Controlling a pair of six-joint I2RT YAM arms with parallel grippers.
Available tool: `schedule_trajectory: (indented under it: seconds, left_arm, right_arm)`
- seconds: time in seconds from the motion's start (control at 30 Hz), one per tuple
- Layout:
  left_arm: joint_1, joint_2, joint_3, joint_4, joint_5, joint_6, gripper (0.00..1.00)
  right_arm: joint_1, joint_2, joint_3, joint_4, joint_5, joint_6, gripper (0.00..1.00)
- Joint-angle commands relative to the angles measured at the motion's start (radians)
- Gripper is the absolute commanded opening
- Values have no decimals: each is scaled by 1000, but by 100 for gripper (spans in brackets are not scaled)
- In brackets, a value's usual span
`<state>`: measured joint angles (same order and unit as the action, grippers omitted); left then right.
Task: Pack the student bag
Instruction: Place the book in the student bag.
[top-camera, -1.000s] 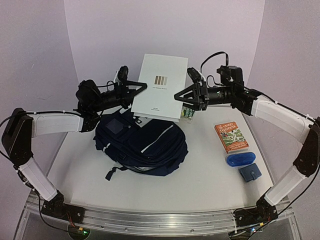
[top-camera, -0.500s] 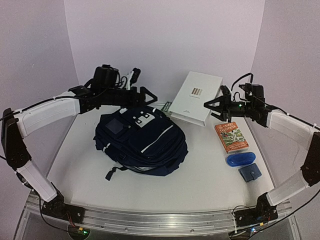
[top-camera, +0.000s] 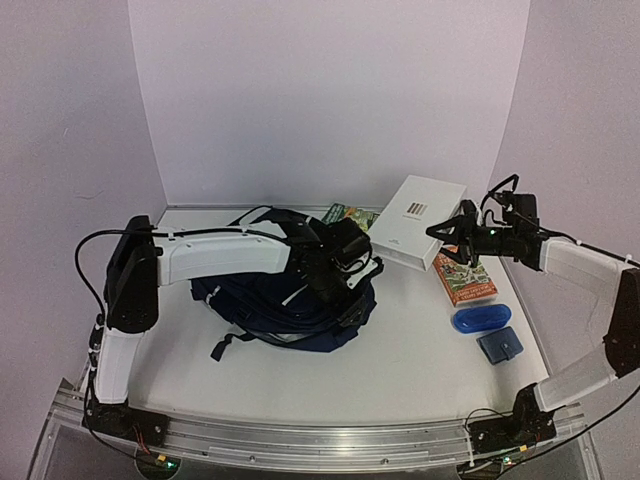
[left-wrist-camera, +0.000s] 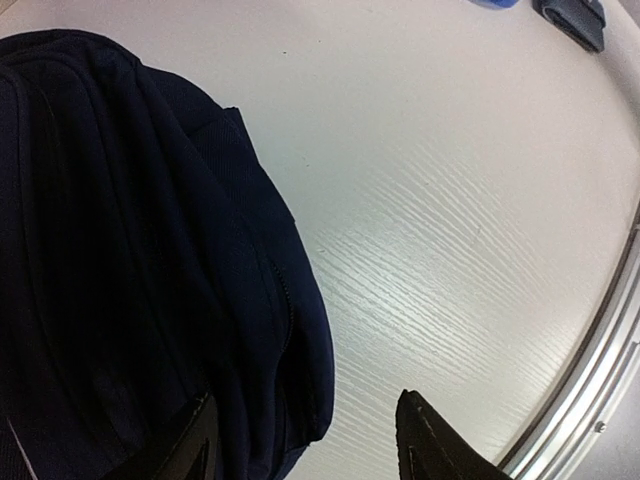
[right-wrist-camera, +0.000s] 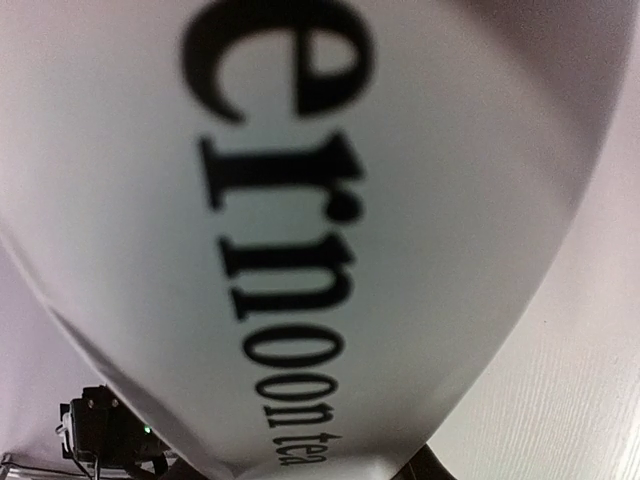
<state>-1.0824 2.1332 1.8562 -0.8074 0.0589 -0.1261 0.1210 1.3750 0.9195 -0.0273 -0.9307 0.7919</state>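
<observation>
White book, clamped in right tool, fills its wrist view; left tool gapes over student bag.

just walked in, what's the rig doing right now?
The right gripper holds a white book tilted up off the table, to the right of the bag. The left gripper hangs over the bag's edge with its fingers apart, holding nothing. An orange book, a blue case and a pouch lie unpacked on the table.
</observation>
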Motion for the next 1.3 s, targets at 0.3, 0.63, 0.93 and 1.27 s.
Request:
schedule_trajectory:
  seconds: [0.3,0.63,0.93,1.27]
  left_arm:
    - [-11,154,246,-199,-159,61,50]
    - [-16,196,266,-247,-209,73,50]
    - [-17,235,310,-274,-319,71,46]
    - [1,102,316,-180,-230,-2,0]
  right_arm:
    - [-56,-61,-27,50,-2,18,13]
    - [-62,-67,-34,50,0,18,13]
    - [-62,-67,-42,50,5,16,13]
    - [-65,-73,-20,51,-6,33,11]
